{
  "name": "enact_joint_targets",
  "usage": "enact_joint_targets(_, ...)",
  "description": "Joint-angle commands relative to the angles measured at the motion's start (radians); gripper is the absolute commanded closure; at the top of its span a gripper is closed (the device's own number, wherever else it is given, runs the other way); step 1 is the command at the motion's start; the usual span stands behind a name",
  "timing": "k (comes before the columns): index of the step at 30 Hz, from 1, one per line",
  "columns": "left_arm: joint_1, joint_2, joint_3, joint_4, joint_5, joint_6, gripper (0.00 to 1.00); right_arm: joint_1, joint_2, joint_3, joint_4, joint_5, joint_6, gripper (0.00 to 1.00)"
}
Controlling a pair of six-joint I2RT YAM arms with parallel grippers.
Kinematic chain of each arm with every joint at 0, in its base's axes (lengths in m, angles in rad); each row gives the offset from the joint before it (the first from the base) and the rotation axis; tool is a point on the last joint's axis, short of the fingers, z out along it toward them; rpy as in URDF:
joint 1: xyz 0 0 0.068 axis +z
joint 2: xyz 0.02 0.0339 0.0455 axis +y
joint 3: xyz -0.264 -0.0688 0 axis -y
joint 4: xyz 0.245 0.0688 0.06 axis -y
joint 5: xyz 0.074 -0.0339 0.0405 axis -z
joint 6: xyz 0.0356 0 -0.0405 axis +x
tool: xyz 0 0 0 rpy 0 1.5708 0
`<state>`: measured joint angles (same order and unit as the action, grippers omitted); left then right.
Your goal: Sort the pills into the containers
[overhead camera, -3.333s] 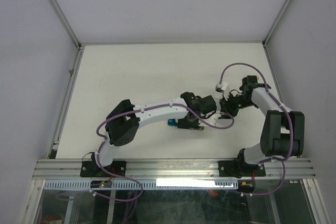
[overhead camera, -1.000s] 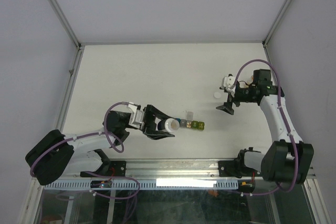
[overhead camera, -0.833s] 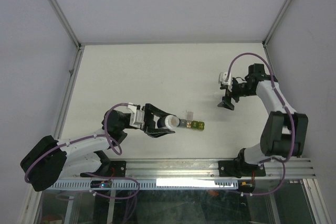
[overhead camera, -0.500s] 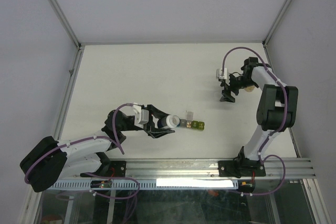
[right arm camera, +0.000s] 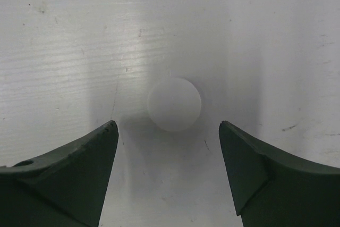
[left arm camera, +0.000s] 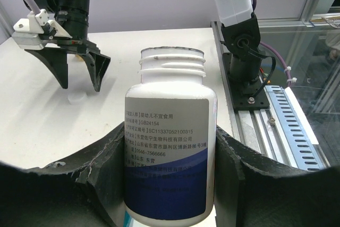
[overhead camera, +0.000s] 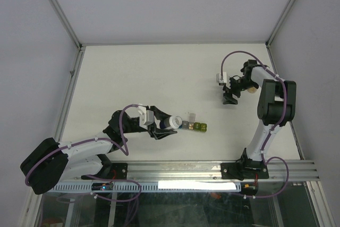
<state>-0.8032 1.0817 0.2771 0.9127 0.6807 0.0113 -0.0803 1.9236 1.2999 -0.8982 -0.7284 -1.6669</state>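
Five containers (overhead camera: 195,127) just beside left claw (overhead camera: 169,125)

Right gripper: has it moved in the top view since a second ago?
Yes. The right gripper shifted slightly up the view, farther from the containers, and now hangs open over the white cap.

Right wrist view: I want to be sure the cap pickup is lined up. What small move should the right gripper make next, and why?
Probably close the right gripper on the white cap, lowering a little first if needed. Its jaws stand open, the cap lies flat on the table roughly centred between them, and neither finger touches it.
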Motion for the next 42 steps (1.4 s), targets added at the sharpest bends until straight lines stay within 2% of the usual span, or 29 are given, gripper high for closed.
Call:
enact_joint_targets(1, 0.007, 0.000, 0.018, 0.021, -0.010, 0.024, 1.00, 0.029, 0.027, 0.044, 0.009, 0.008, 0.016, 0.22)
enact_joint_targets(9, 0.007, -0.019, 0.004, 0.017, -0.018, 0.018, 1.00, 0.054, 0.043, 0.053, -0.003, 0.025, 0.041, 0.31)
enact_joint_targets(15, 0.007, -0.022, 0.004, 0.017, -0.014, 0.012, 1.00, 0.059, 0.058, 0.073, -0.033, 0.043, 0.050, 0.42)
enact_joint_targets(18, 0.007, -0.024, 0.004, 0.021, -0.010, 0.004, 1.00, 0.061, 0.056, 0.073, -0.035, 0.047, 0.057, 0.49)
enact_joint_targets(25, 0.006, -0.031, 0.005, 0.033, -0.004, -0.015, 1.00, 0.068, 0.020, 0.066, -0.040, 0.015, 0.102, 0.72)
enact_joint_targets(29, 0.006, -0.039, 0.009, 0.031, -0.005, -0.030, 1.00, 0.068, -0.075, 0.042, -0.068, -0.060, 0.126, 0.81)
enact_joint_targets(33, 0.007, -0.033, 0.028, 0.004, -0.007, -0.043, 1.00, 0.084, -0.205, 0.009, -0.123, -0.161, 0.172, 0.85)
enact_joint_targets(37, 0.006, -0.024, 0.061, -0.022, -0.006, -0.072, 1.00, 0.156, -0.348, -0.023, -0.130, -0.233, 0.355, 0.88)
enact_joint_targets(42, 0.006, -0.011, 0.109, -0.035, -0.009, -0.137, 1.00, 0.284, -0.506, -0.054, -0.054, -0.322, 0.597, 0.90)
